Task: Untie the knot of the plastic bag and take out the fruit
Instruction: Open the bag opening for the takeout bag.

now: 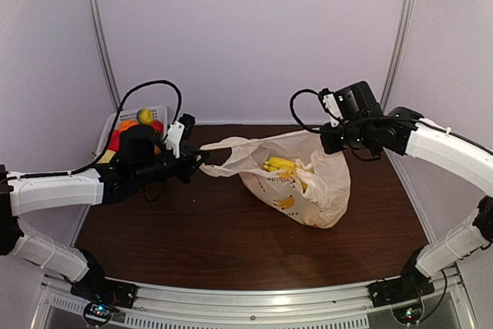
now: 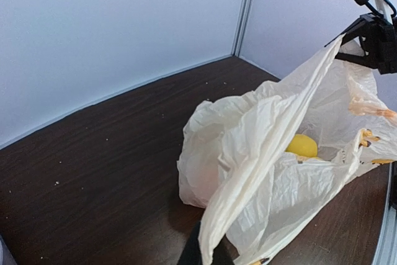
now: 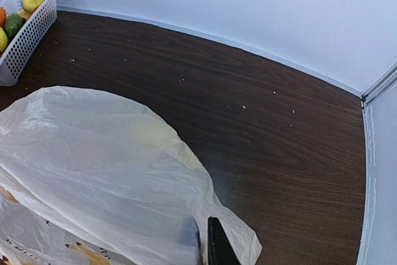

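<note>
Cream, crinkly film spanned the middle of the scene. The plastic bag was pulled taut between the two arms, with its belly resting on the dark wood table, right of centre. The left gripper was pressed together on a twisted handle strip at the bag's left end. The right gripper was pinched on the bag's raised upper right edge. Between them the mouth gaped open, and yellow fruit, bananas by their shape, lay inside on the bag's floor.

Pale walls closed in the table at the back and along both sides. A metal rail ran along the near edge between the arm bases. Bare wood lay broad in front of the bag down to that rail, and a narrower strip ran behind it to the back wall. More bare wood showed to the right of the bag. A white slotted basket holding coloured pieces sat in the far left corner, just behind the left arm and well apart from the bag.

An orange-yellow banana print marked the bag's front face. The right wrist view showed faint dark lettering low on the film, too blurred to read.
</note>
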You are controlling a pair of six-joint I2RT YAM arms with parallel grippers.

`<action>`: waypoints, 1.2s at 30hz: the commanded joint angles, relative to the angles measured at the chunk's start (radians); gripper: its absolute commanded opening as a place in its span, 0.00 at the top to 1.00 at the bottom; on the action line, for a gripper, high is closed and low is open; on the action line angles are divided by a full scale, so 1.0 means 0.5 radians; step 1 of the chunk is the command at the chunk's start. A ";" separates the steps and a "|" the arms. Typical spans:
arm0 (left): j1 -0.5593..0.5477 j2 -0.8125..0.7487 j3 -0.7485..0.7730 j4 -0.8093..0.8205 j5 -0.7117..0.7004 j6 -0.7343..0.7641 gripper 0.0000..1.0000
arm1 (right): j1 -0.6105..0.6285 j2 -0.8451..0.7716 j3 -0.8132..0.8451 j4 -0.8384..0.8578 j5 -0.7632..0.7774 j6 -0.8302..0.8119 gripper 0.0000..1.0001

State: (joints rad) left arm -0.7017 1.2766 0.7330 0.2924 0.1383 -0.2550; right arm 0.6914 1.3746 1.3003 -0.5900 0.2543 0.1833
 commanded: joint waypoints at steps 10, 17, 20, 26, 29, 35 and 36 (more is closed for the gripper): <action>0.148 -0.027 0.028 -0.305 -0.411 -0.123 1.00 | -0.118 -0.350 -0.328 -0.304 0.308 0.157 0.65; 0.236 -0.051 0.007 -0.355 -0.433 -0.194 1.00 | -0.166 -0.482 -0.503 -0.433 0.303 0.247 0.62; 0.274 -0.061 -0.006 -0.382 -0.458 -0.226 1.00 | -0.174 -0.535 -0.511 -0.478 0.300 0.278 0.61; 0.290 -0.083 -0.089 -0.175 -0.064 -0.143 1.00 | -0.174 -0.621 -0.453 -0.463 0.142 0.233 0.54; 0.285 -0.085 -0.124 -0.015 0.258 -0.076 1.00 | -0.119 -0.656 -0.360 -0.394 -0.160 0.183 0.45; 0.224 -0.113 -0.118 0.032 0.434 0.018 1.00 | 0.185 -0.712 -0.205 -0.203 -0.360 0.115 0.28; 0.220 -0.116 -0.119 0.030 0.435 0.018 1.00 | 0.217 -0.708 -0.197 -0.175 -0.399 0.102 0.28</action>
State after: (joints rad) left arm -0.5797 1.2484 0.6792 0.2379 0.2687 -0.2878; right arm 0.7361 1.0378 1.1519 -0.7460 0.1493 0.2642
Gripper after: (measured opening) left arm 0.005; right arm 0.710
